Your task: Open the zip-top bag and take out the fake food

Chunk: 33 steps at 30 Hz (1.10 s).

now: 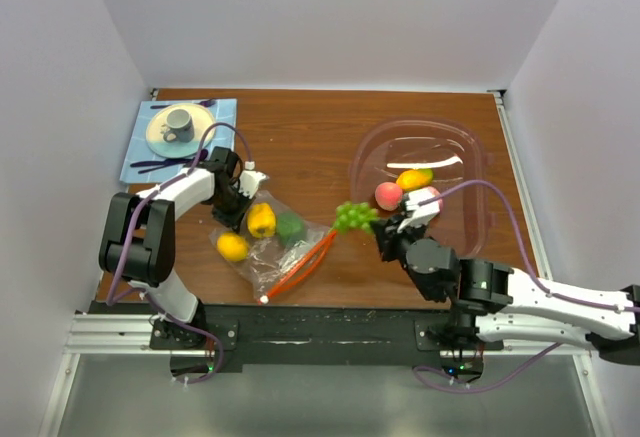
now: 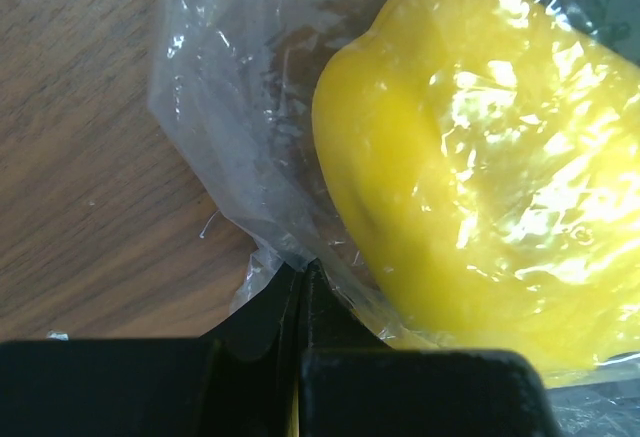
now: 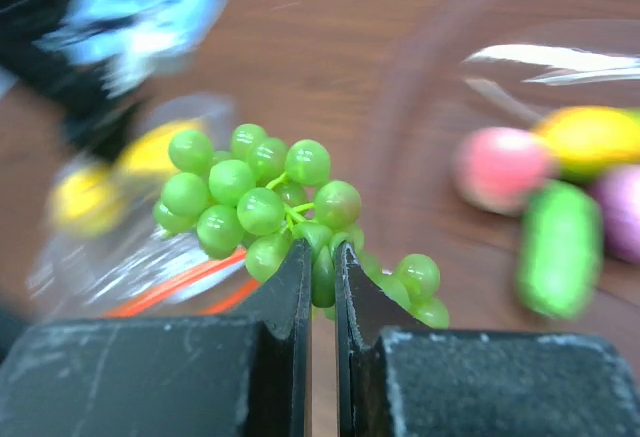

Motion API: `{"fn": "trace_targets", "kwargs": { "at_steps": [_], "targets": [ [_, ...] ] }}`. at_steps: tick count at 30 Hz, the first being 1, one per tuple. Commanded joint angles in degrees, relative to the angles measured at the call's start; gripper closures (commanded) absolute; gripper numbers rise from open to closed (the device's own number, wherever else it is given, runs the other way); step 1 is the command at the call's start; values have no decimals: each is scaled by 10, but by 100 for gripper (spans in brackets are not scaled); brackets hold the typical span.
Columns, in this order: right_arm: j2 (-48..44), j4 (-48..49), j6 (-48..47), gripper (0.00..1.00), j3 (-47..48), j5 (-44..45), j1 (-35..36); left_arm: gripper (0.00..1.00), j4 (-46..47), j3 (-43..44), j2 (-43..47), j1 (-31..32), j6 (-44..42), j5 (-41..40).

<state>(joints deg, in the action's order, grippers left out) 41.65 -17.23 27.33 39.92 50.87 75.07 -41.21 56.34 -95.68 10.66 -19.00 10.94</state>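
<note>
Facing right claw (image 1: 378, 225) with grapes (image 3: 260, 207), zip-top bag (image 1: 262, 257) mouth; zip strip (image 1: 305, 265) diagonal.

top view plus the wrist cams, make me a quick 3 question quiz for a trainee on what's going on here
1. True or false: the right gripper is shut on the grapes.
2. What does the left gripper pinch? A the cup, B the bag, C the grapes.
3. Fill in: the pink fruit lies in the ____.
Key: 1 true; 2 B; 3 tub.
</note>
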Motion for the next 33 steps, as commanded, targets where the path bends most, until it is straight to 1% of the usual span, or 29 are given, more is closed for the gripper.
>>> {"fn": "trace_targets", "kwargs": {
  "at_steps": [1,2,3,4,5,6,7,8,9,11,12,15,16,17,18,19,20,21,22,23,25,26,27,28,30,31,33],
  "targets": [
    [56,-264,165,100,75,249,-23,100,-4,18,0,3,5,21],
    [69,-290,218,100,85,265,-52,100,-9,21,2,3,5,26],
    [85,-301,224,95,93,261,-71,100,-19,25,3,3,5,39],
    [98,-289,218,93,101,254,-90,100,-26,34,8,3,5,46],
    [124,-273,182,92,102,245,-124,100,-34,40,12,3,4,54],
    [136,-250,154,74,101,223,-140,100,-53,47,15,3,2,71],
    [148,-194,120,58,101,194,-157,100,-60,60,22,3,1,76],
    [183,-181,77,40,108,160,-200,100,-66,65,26,3,1,81],
    [203,-184,79,18,119,115,-217,100,-73,69,30,3,1,86],
    [262,-211,94,10,161,100,-236,100,-75,74,39,3,2,86],
    [276,-220,100,9,175,104,-236,100,-75,71,41,3,2,83],
    [274,-207,99,5,197,91,-235,100,-69,59,39,3,0,79],
    [264,-179,72,5,193,73,-234,100,-64,55,39,3,0,77],
    [228,-151,47,11,185,57,-223,100,-58,50,37,3,0,72],
    [209,-118,16,17,154,39,-212,100,-54,43,37,3,1,69],
    [186,-46,-41,23,135,-12,-198,100,-48,40,33,3,2,65],
    [168,-19,-57,40,117,-33,-167,100,-38,36,30,3,3,56],
    [142,-3,-66,55,90,-56,-151,100,-33,29,28,3,4,51],
    [136,18,-74,70,79,-89,-135,100,-25,25,22,3,3,44],
    [135,23,-73,100,69,-103,-102,100,-9,20,18,3,5,31],
    [143,40,-55,100,39,-126,-73,100,2,10,4,3,5,22],
    [149,54,-48,100,25,-145,-43,100,9,7,-2,3,7,21],
    [156,71,-41,100,0,-149,-27,100,11,3,-11,3,7,22],
    [172,117,-37,100,-12,-161,1,100,14,0,-13,3,8,22],
    [195,155,-31,100,-32,-188,19,100,19,-4,-15,3,10,22],
    [227,192,-29,100,-35,-196,31,100,20,-5,-15,3,10,22],
    [260,220,-30,100,-35,-210,40,100,20,-7,-14,3,9,20]
  ]
}}
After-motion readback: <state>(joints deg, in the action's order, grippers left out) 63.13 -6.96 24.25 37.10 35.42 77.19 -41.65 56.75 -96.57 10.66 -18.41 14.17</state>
